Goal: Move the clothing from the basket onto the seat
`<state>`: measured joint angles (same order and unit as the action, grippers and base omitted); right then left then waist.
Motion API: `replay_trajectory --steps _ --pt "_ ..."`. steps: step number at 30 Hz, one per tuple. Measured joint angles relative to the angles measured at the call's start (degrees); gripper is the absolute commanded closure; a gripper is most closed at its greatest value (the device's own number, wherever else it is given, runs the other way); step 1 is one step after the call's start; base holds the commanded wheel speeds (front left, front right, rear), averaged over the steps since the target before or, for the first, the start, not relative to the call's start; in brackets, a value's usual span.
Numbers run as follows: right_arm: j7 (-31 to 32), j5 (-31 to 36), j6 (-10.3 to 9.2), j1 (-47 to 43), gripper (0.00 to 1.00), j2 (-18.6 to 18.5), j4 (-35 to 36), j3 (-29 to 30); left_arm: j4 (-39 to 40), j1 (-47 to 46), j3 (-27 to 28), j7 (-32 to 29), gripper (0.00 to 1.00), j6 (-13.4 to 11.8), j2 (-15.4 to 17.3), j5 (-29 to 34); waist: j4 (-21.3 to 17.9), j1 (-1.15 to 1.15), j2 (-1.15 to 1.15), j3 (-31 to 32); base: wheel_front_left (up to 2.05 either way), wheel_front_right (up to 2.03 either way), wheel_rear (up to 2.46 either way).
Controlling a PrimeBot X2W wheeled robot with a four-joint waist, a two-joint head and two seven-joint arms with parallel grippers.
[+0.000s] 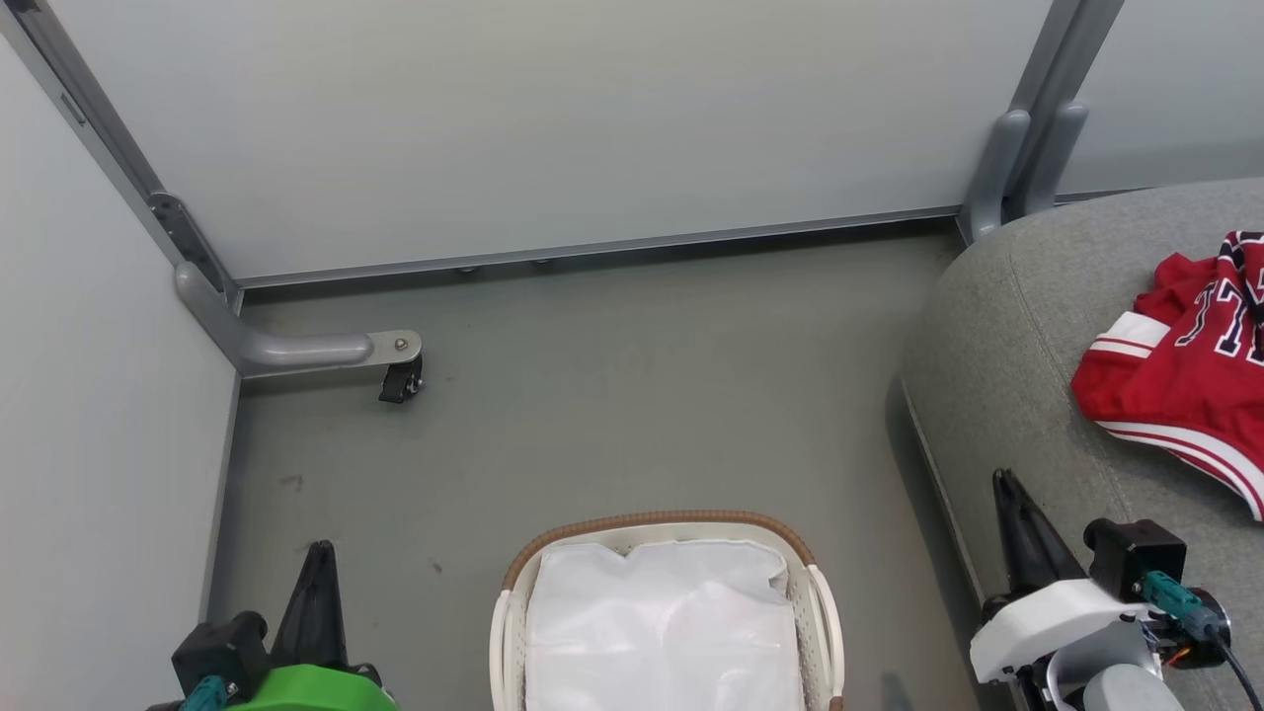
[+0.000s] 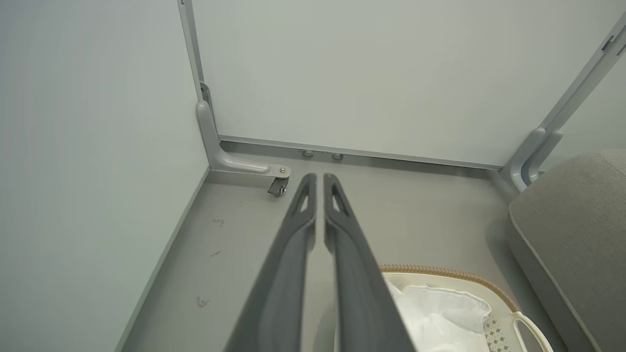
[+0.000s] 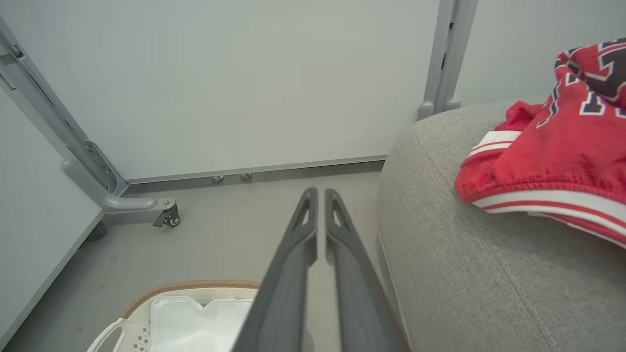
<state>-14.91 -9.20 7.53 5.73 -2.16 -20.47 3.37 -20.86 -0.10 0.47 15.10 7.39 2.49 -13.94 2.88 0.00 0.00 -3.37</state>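
Note:
Red clothing (image 1: 1190, 380) with white trim and block lettering lies crumpled on the grey seat (image 1: 1027, 326) at the right; the right wrist view shows the clothing (image 3: 547, 161) on the seat (image 3: 464, 254) too. The white basket (image 1: 820, 592) with its brown woven rim stands on the floor at bottom centre, holding just its white cloth lining (image 1: 662, 632). My left gripper (image 1: 318, 549) hangs shut at the lower left, beside the basket (image 2: 489, 283). My right gripper (image 1: 1005, 482) is shut, over the seat's near edge, holding nothing. The fingers (image 3: 298, 244) almost touch.
Pale partition walls close off the back and left. A grey bracket with a small black castor (image 1: 400, 380) stands on the floor at the left wall. Another grey post foot (image 1: 1017, 168) stands behind the seat. Bare grey floor (image 1: 642, 395) lies between the basket and the back wall.

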Motion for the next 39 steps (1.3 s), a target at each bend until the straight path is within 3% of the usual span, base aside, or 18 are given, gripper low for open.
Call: replay_trajectory --steps 39 --pt "9.4 -36.9 -0.01 -0.2 1.0 -0.1 2.6 1.3 2.7 -1.5 2.5 -9.6 1.0 0.0 0.0 -34.8 -0.9 0.0 0.0 1.0 0.0 0.0 0.0"
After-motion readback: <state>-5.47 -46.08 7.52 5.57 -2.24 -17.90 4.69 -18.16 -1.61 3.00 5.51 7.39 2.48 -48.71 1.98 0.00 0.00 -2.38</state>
